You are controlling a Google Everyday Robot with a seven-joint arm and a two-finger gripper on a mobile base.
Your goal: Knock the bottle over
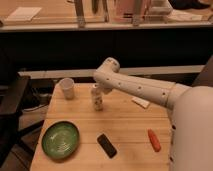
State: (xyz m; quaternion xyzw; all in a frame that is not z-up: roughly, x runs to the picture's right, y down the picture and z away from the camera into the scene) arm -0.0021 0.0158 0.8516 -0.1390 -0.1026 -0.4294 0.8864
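The bottle is small and pale with a narrow neck and a darker label band. It stands upright on the wooden table, right of the white paper cup. My gripper is at the end of the white arm that reaches in from the right. It sits right at the bottle's top, close against the neck. The wrist hides most of the gripper.
A green plate lies at the table's front left. A black flat object lies at the front middle and an orange carrot-like object at the front right. A white flat piece lies behind the arm. A dark chair stands left.
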